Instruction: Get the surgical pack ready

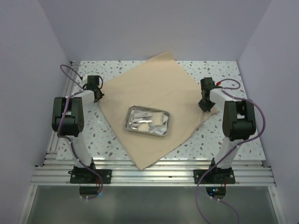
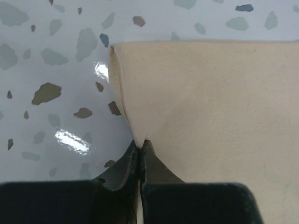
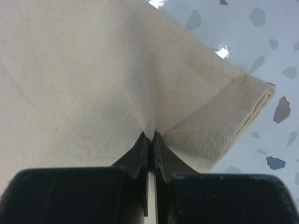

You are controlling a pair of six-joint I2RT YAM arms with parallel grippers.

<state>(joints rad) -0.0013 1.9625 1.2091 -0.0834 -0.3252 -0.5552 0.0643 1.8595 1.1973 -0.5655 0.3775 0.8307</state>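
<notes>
The surgical pack lies open on the speckled counter as a flat tan cloth turned like a diamond. Its nearest corner points toward my bases at the counter's near edge. Just beyond that, near the middle of the cloth, sits the steel tray with white packets inside it.

Farther out, my left tool is at the cloth's left corner. In the wrist view, that tool has its jaws pressed together on the very edge of the cloth, with bare counter just beside it. My right tool is at the opposite corner. Up close, it is clamped on a pinch of cloth, which puckers at the jaws and folds over itself to the right. The farthest corner reaches the back wall.
</notes>
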